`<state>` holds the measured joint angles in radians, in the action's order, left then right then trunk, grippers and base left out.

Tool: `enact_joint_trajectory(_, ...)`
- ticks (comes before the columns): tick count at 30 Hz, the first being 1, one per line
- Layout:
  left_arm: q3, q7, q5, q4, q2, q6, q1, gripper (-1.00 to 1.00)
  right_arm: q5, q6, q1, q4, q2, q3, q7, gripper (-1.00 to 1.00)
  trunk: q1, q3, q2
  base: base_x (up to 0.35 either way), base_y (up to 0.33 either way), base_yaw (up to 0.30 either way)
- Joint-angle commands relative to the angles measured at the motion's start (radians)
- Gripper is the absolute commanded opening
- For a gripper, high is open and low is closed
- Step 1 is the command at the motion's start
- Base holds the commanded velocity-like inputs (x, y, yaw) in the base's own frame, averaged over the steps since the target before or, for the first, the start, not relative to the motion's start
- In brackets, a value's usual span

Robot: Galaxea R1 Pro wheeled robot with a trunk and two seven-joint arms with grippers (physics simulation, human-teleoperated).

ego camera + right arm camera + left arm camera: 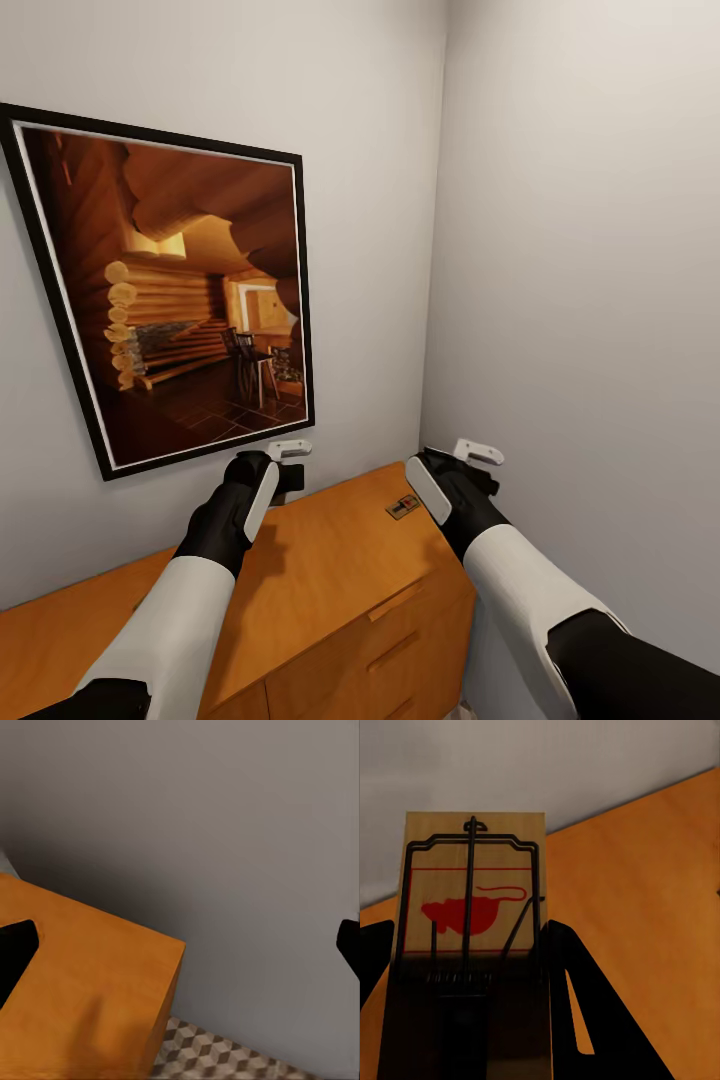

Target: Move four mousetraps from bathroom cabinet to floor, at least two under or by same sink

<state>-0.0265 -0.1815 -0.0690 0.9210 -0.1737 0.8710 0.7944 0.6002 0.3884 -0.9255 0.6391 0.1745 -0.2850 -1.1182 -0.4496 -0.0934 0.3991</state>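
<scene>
We're up over the orange-brown cabinet [330, 580] in the corner, both arms raised above its flat top. Our left end effector [285, 468] sits at about seven o'clock from centre in the head view, and the left wrist view shows it clamped on a mousetrap [472, 900] — wooden board, black wire, red mouse print — pinched between the dark fingers [585, 1012] above the cabinet top. A second mousetrap [403, 506] lies flat on the cabinet near its far right corner, just beside our right end effector [462, 468] at five o'clock — its fingers [15, 952] stand wide apart with nothing between them. A framed cabin picture [170, 290] hangs on the wall at ten o'clock, and a strip of cube-patterned bathroom floor [225, 1057] shows beside the cabinet's end.
</scene>
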Motion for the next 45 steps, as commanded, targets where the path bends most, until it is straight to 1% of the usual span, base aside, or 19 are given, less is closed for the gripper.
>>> enact_joint_trajectory(1, -0.002, -0.006, -0.005, 0.001, -0.001, 0.004, 0.0, -1.0, 0.018, 0.007, -0.001, 0.001, 0.0, -0.002, -0.004, 1.0, 0.0, 0.001, 0.001, 0.0, 0.0, 0.0)
enact_joint_trajectory(2, -0.002, -0.006, -0.004, 0.001, -0.001, 0.004, 0.0, -1.0, 0.034, 0.003, -0.001, 0.001, 0.0, -0.003, -0.002, 1.0, 0.0, 0.001, 0.001, 0.0, 0.0, 0.0)
enact_joint_trajectory(3, -0.002, -0.006, -0.004, 0.001, -0.001, 0.004, -0.001, -1.0, 0.064, -0.002, -0.001, 0.001, 0.0, -0.004, 0.009, 1.0, 0.0, 0.001, 0.001, 0.0, 0.0, 0.0)
enact_joint_trajectory(6, -0.003, -0.006, -0.004, 0.002, -0.001, 0.004, -0.001, -1.0, 0.112, -0.008, -0.001, 0.001, 0.0, -0.004, 0.049, 1.0, 0.0, 0.001, 0.001, 0.0, 0.0, 0.0)
enact_joint_trajectory(9, -0.003, -0.006, -0.004, 0.002, -0.001, 0.003, -0.001, -1.0, 0.127, -0.01, -0.001, 0.001, 0.0, -0.002, 0.068, 1.0, 0.0, 0.001, 0.001, 0.0, 0.0, 0.0)
enact_joint_trajectory(13, -0.003, -0.006, -0.003, 0.002, -0.001, 0.003, -0.001, -1.0, 0.135, -0.014, -0.001, 0.001, 0.0, 0.003, 0.078, 1.0, 0.0, 0.001, 0.001, 0.0, 0.0, 0.0)
enact_joint_trajectory(16, -0.003, -0.006, -0.003, 0.002, -0.001, 0.002, -0.001, -1.0, 0.138, -0.032, -0.001, 0.001, 0.0, 0.019, 0.083, 1.0, 0.0, 0.001, 0.001, 0.0, 0.0, 0.0)
enact_joint_trajectory(17, -0.003, -0.006, -0.003, 0.002, -0.001, 0.002, -0.001, -1.0, 0.139, -0.042, -0.001, 0.001, 0.0, 0.023, 0.084, 1.0, 0.0, 0.001, 0.001, 0.0, 0.0, 0.0)
enact_joint_trajectory(20, -0.003, -0.006, -0.003, 0.002, -0.001, 0.002, -0.001, -1.0, 0.143, -0.107, -0.001, 0.0, 0.0, 0.035, 0.086, 1.0, 0.0, 0.001, 0.001, 0.0, 0.0, 0.0)
enact_joint_trajectory(23, -0.003, -0.006, -0.003, 0.002, -0.001, 0.001, -0.001, -1.0, 0.144, -0.137, -0.001, -0.001, 0.0, 0.039, 0.087, 1.0, 0.0, 0.001, 0.001, 0.0, 0.0, 0.0)
enact_joint_trajectory(36, -0.003, -0.006, -0.003, 0.001, -0.001, 0.002, -0.001, -1.0, 0.145, -0.156, 0.0, -0.001, 0.0, 0.034, 0.094, 1.0, 0.0, 0.001, 0.001, 0.0, 0.0, 0.0)
enact_joint_trajectory(41, -0.003, -0.006, -0.003, 0.001, 0.0, 0.002, -0.001, -1.0, 0.146, -0.157, 0.0, -0.001, 0.0, 0.034, 0.145, 1.0, 0.0, 0.001, 0.001, 0.0, 0.0, 0.0)
enact_joint_trajectory(42, -0.003, -0.006, -0.003, 0.001, -0.001, 0.002, -0.001, -1.0, 0.147, -0.156, 0.0, -0.002, 0.0, 0.034, 0.167, 1.0, 0.0, 0.001, 0.001, 0.0, 0.0, 0.0)
enact_joint_trajectory(45, -0.003, -0.006, -0.003, 0.001, -0.001, 0.002, -0.001, -1.0, 0.147, -0.156, 0.0, -0.003, 0.0, 0.034, 0.2, 1.0, 0.0, 0.001, 0.001, 0.024, 0.003, 0.0)
